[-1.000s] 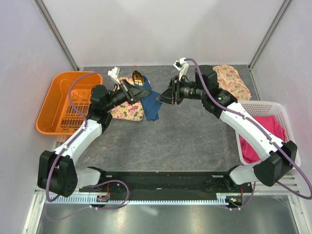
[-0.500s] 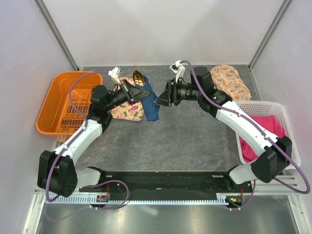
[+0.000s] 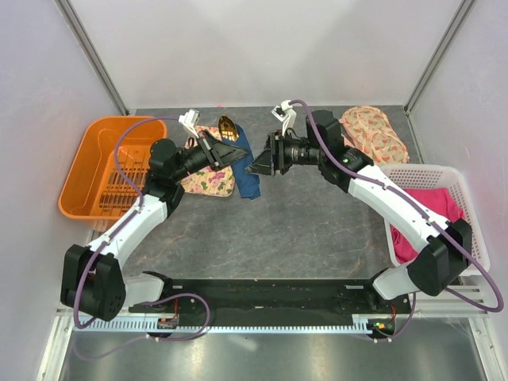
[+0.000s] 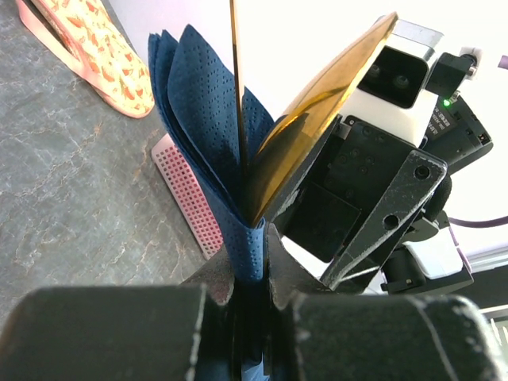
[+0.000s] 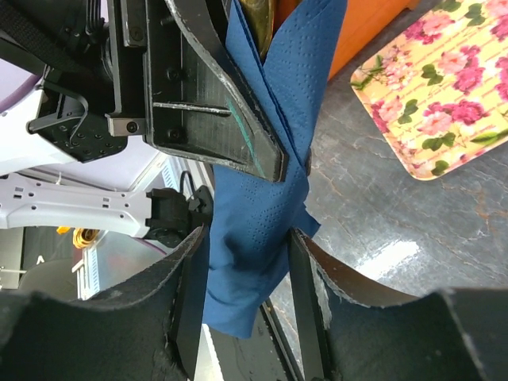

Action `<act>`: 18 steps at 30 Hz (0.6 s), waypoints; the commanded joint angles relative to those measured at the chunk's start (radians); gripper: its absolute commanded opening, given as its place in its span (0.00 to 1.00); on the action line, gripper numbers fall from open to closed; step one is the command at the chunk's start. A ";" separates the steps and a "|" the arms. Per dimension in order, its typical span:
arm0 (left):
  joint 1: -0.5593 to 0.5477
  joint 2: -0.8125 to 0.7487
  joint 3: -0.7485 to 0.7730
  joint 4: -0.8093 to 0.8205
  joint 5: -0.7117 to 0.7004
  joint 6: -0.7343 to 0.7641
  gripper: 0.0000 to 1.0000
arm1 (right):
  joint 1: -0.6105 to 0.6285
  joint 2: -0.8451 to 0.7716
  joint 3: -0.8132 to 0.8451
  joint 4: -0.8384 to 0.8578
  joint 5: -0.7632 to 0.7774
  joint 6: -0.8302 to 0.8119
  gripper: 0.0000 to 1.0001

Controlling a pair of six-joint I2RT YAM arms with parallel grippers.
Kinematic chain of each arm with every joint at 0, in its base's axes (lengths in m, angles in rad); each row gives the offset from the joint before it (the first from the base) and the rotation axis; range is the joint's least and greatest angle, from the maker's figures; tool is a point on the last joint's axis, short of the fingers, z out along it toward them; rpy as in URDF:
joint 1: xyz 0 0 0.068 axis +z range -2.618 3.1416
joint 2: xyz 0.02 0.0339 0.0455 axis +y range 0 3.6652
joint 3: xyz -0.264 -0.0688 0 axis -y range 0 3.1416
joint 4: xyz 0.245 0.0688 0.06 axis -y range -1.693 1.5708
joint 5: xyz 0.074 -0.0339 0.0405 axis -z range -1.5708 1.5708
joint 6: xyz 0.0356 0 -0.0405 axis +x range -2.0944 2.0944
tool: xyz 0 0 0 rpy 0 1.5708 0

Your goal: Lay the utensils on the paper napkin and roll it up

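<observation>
My left gripper [image 3: 236, 151] is shut on the dark blue paper napkin [image 3: 247, 176], holding it bundled above the table. Gold utensils stand up out of the bundle: a spoon bowl [image 4: 317, 131] and a thin blade edge [image 4: 236, 79]; the spoon [image 3: 227, 125] also shows from above. In the left wrist view the napkin [image 4: 198, 111] is pinched between the fingers of the left gripper [image 4: 252, 274]. My right gripper [image 5: 248, 242] is open and straddles the napkin's hanging end [image 5: 258, 230], just below a left fingertip [image 5: 262, 155]. In the top view the right gripper [image 3: 255, 168] faces the left one.
A floral tray [image 3: 208, 181] lies under the bundle. An orange basket [image 3: 95, 171] stands at the left. At the right is a white basket [image 3: 444, 178] with a pink cloth [image 3: 432, 214]. A floral-patterned piece [image 3: 371, 131] lies at the back right.
The right gripper has opened wider and shifted left, so its fingers now sit on either side of the napkin's hanging end. The left gripper still holds the bundle in about the same place.
</observation>
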 commanded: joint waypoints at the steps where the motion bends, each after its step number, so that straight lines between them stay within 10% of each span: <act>1: -0.007 -0.011 0.040 0.076 0.017 -0.006 0.02 | 0.008 0.013 -0.016 0.073 -0.038 0.042 0.51; 13: -0.024 -0.005 0.045 0.082 0.015 -0.007 0.02 | 0.013 0.035 -0.040 0.158 -0.088 0.136 0.45; 18: -0.025 -0.007 0.041 0.082 0.015 -0.003 0.02 | 0.014 0.036 -0.062 0.210 -0.116 0.176 0.19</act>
